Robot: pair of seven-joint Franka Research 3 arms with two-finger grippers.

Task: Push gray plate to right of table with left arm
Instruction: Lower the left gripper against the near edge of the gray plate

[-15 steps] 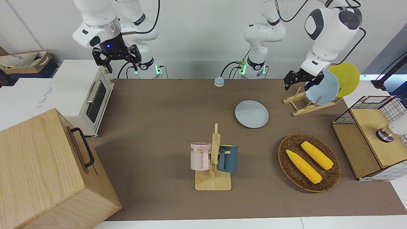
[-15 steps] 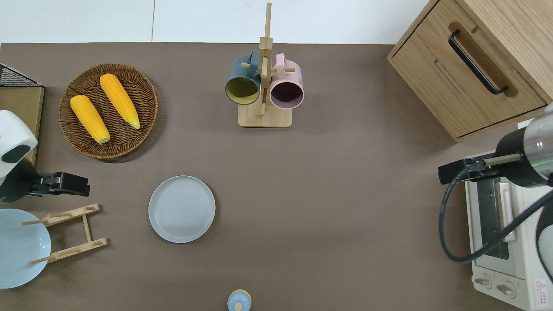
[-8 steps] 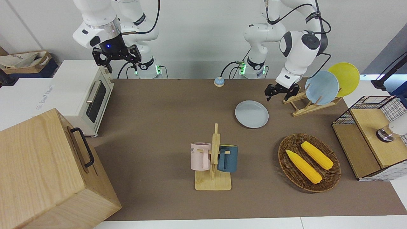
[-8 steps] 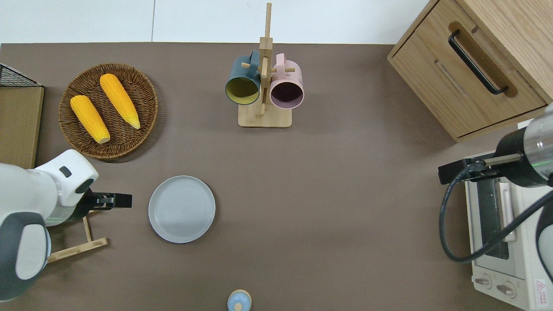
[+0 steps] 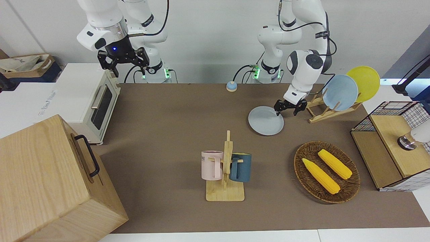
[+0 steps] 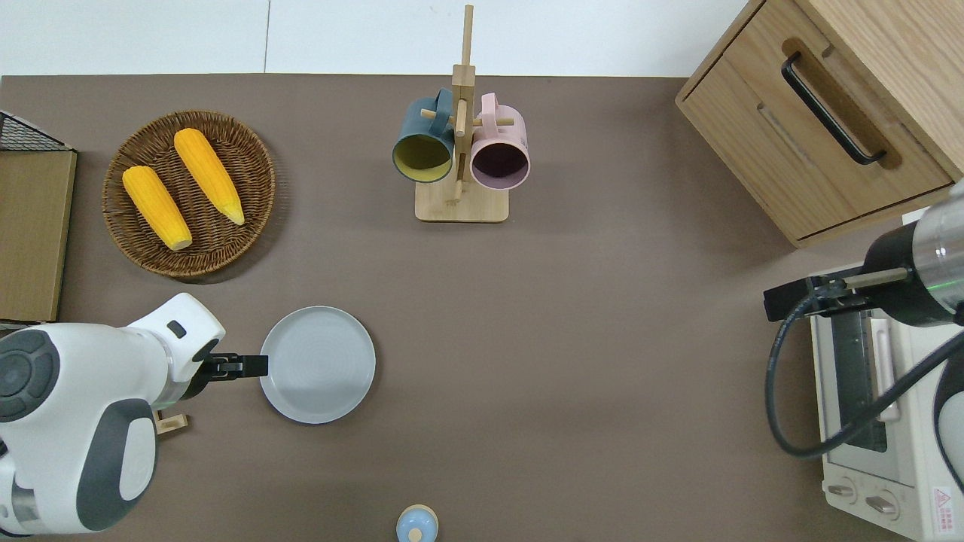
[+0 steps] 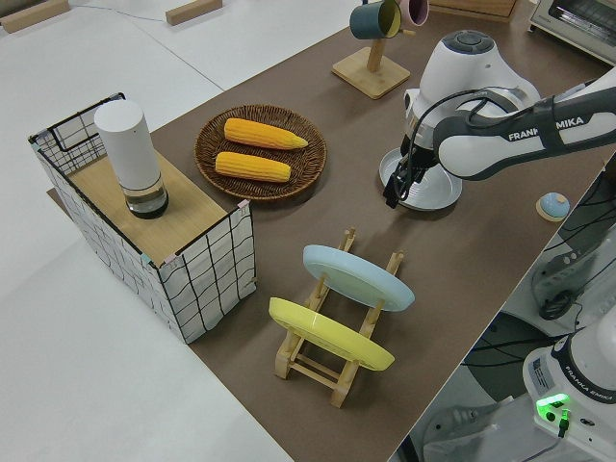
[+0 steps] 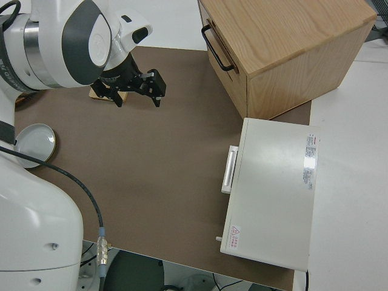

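Having swung in from the dish rack (image 5: 322, 109), the left gripper (image 6: 252, 366) now sits at the gray plate (image 6: 317, 363)'s nine o'clock rim in the overhead view, jaws spread. The plate lies unmoved on the table (image 6: 565, 339). The right arm is parked.

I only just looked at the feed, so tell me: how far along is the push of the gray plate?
Done: the left gripper has reached the gray plate's rim on the side toward the left arm's end of the table. In hand: lining up for the push; actual contact can't be told. Left: the whole push, since the plate hasn't shifted. The right arm is parked.
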